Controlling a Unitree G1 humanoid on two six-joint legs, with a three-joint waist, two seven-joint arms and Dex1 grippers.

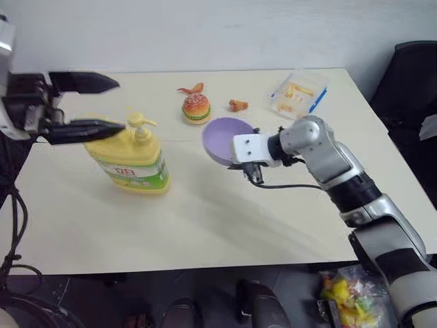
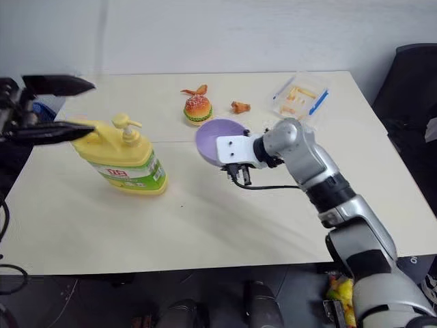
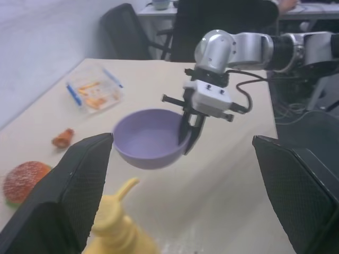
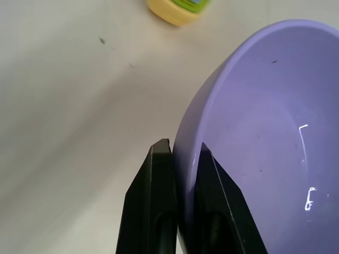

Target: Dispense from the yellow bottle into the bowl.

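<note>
Overhead, the bowl (image 1: 227, 139) is being held clear of the table (image 1: 205, 225) by its rim in the shut right gripper (image 1: 253, 173), beside the yellow bottle (image 1: 130, 156) — the carrying step, seemingly. Through the wrist views, the bowl's wall is being pinched between both fingers (image 4: 153, 211), while the left gripper (image 3: 180, 174) is closing, still mostly open and empty, above the pump — next, the bowl is probably to be brought under the spout and the pump pressed.

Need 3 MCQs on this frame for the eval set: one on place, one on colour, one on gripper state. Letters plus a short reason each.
1. Where is the yellow bottle relative to the bowl?
A. to the robot's left of it
B. to the robot's right of it
C. inside it

2. What colour is the bowl?
A. green
B. lavender-purple
C. red

3. What is the right gripper doing?
A. hanging open over the table
B. squeezing the pump
C. pinching the bowl's rim

Key: 1 A, the bottle stands left of the bowl in the head views. 2 B, the bowl shows purple in every view. 3 C, the right wrist view has one finger on each side of the rim.
</note>
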